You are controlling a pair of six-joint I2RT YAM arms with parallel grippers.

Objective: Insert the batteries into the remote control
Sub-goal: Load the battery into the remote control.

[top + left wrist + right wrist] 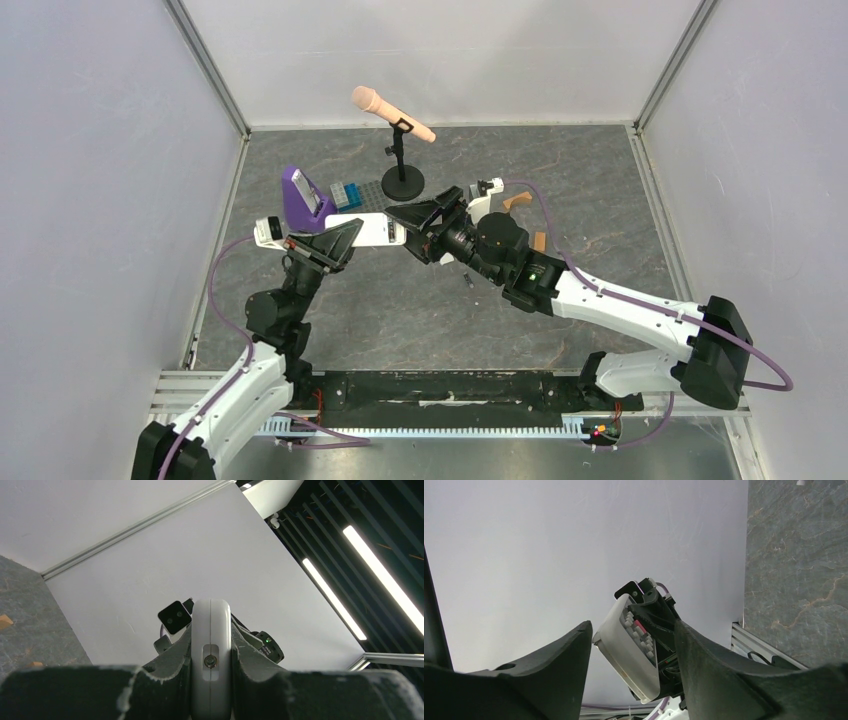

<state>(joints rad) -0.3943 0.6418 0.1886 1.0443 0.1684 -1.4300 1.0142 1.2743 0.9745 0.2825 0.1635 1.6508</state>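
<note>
White remote control (372,232) clenched in left fingers (165,680), right fingers (554,665) spread around its other end (both ends partly hidden).

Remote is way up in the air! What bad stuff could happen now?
The remote is off the table, pinched at one end by the left jaws only. The open right jaws are close to its other end; a bump might knock it loose. A small dark stick, likely a battery, lies beside the right arm and could get swept away.
</note>
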